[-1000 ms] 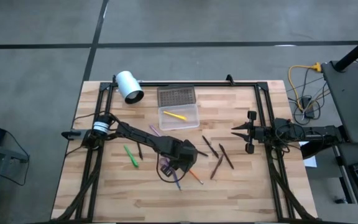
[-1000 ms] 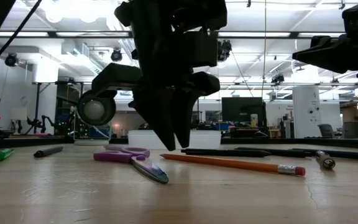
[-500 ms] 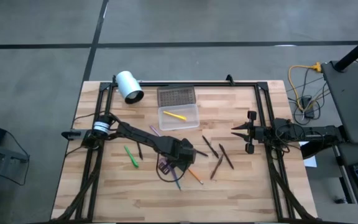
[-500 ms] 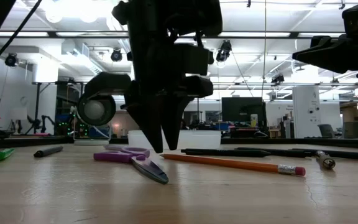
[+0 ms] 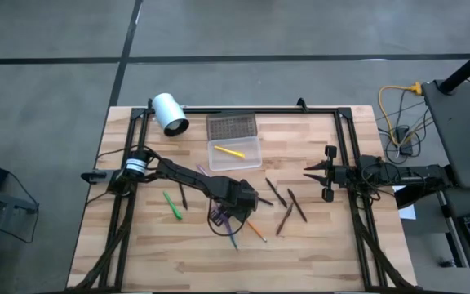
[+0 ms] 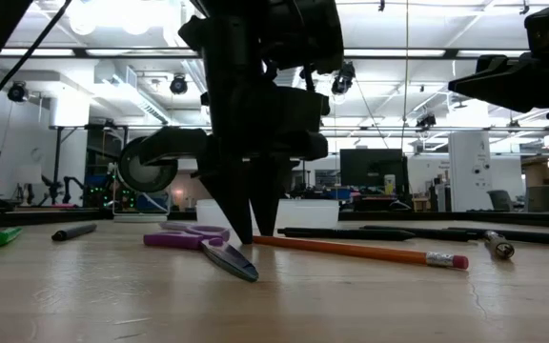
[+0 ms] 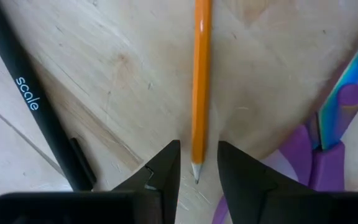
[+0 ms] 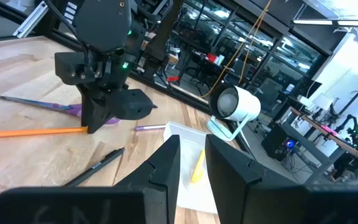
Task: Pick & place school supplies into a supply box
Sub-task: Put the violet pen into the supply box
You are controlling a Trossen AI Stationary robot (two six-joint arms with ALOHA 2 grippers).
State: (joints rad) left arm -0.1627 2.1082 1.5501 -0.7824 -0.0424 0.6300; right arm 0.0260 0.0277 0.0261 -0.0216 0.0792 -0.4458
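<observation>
My left gripper (image 5: 237, 204) stands over the middle of the table, pointing down, open by a narrow gap. Its fingertips (image 7: 196, 171) stand on either side of the sharpened tip of an orange pencil (image 7: 201, 81), which lies flat on the wood (image 6: 351, 250). Purple-handled scissors (image 6: 193, 235) lie beside it on the left. The clear supply box (image 5: 235, 153) sits toward the far edge with a yellow pencil (image 5: 231, 151) inside, and its grey dotted lid (image 5: 231, 126) lies behind it. My right gripper (image 5: 307, 171) waits above the table's right side, slightly open.
A black pen marked "scale" (image 7: 36, 106) lies close to the left fingers. Dark pens (image 5: 288, 204) lie right of centre, and a green pen (image 5: 171, 204) and a dark pen (image 5: 183, 196) lie to the left. A white cylinder (image 5: 170, 113) stands at the far left corner.
My left gripper has come down to the tabletop and shifted a little toward the table's far edge, its fingers turning from slanted to nearly upright. They now stand around the orange pencil's tip. The pencil and scissors have stayed in place.
</observation>
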